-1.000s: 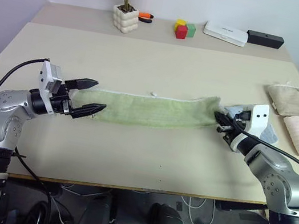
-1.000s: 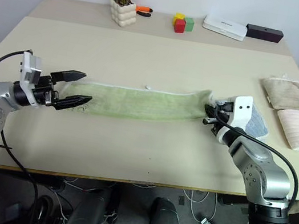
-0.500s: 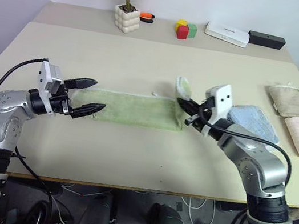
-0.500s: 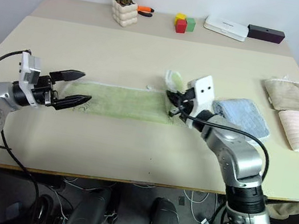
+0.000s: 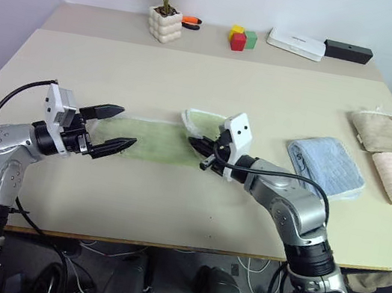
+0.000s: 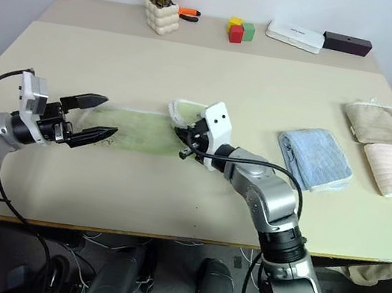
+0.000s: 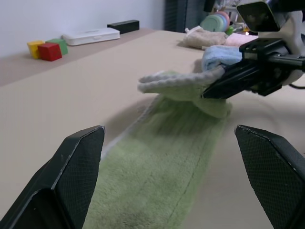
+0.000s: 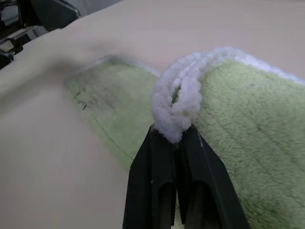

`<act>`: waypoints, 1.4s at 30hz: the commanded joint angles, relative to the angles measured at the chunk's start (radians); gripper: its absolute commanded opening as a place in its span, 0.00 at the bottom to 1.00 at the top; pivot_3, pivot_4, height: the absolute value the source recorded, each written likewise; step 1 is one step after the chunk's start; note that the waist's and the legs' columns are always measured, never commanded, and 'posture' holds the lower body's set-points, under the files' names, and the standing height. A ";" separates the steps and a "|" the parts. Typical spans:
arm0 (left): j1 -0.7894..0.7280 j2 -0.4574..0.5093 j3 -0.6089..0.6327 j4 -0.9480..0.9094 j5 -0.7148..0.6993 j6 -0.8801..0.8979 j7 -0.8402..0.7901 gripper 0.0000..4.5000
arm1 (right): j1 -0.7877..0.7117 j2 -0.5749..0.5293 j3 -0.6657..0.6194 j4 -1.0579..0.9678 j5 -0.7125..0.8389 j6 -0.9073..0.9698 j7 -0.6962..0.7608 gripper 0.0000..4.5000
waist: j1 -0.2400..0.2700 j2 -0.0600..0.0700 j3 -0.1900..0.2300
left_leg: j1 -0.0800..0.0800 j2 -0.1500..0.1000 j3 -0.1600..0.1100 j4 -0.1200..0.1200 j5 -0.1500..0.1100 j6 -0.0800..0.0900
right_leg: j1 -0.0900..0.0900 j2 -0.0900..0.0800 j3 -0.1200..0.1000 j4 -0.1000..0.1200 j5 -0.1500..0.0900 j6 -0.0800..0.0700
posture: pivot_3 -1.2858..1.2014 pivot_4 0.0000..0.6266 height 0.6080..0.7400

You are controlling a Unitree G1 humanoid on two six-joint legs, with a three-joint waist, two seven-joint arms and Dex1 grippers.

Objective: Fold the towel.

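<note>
We judge this to be the middle of the lengthwise fold: the right end effector (image 6: 186, 143) is pinched tight on the white-stitched end of the light green towel (image 5: 153, 141), with that end lifted and doubled over the part lying flat. In the right wrist view the white edging (image 8: 183, 102) bunches into a loop right at the closed tips. The left end effector (image 5: 120, 129) hangs with its two black fingers spread wide, straddling the towel's other end well above the bench (image 5: 215, 81), gripping nothing.

The towel lies near the middle of the bench, somewhat toward its near edge and left of centre. Its long axis runs parallel to that near edge, one end pointing to the left edge under the open fingers, the other curled up and back in the right grip.

What the next move calls for, as we see it: lower the raised end about where it is, partway along the towel and short of the left end, then let go. The left end effector may need to pin or clear its end first. The folded light blue towel (image 5: 326, 164) sits well apart toward the right edge
</note>
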 commanded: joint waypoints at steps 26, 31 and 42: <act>-0.003 0.017 0.030 -0.034 -0.017 0.004 0.019 1.00 | -0.048 0.054 -0.015 0.048 -0.109 -0.026 0.135 0.99 | -0.001 0.000 0.000 | 0.000 0.000 0.000 0.000 0.000 0.000 | 0.000 0.000 0.000 0.000 0.000 0.000 | 0.52 0.24 1.00; -0.015 0.009 0.022 -0.028 -0.013 0.001 0.020 1.00 | -0.140 0.100 -0.170 0.096 -0.043 -0.047 0.088 0.99 | -0.002 0.000 0.000 | 0.000 0.000 0.000 0.000 0.000 -0.001 | -0.001 0.000 0.000 0.000 0.000 0.000 | 0.52 0.24 1.00; -0.009 0.002 0.021 -0.052 -0.019 0.013 0.040 1.00 | -0.166 0.146 -0.111 0.400 -0.234 -0.323 0.035 0.01 | -0.007 0.000 0.000 | 0.000 0.000 0.003 -0.002 0.001 -0.002 | -0.001 0.001 0.000 0.000 0.000 0.000 | 0.52 0.24 1.00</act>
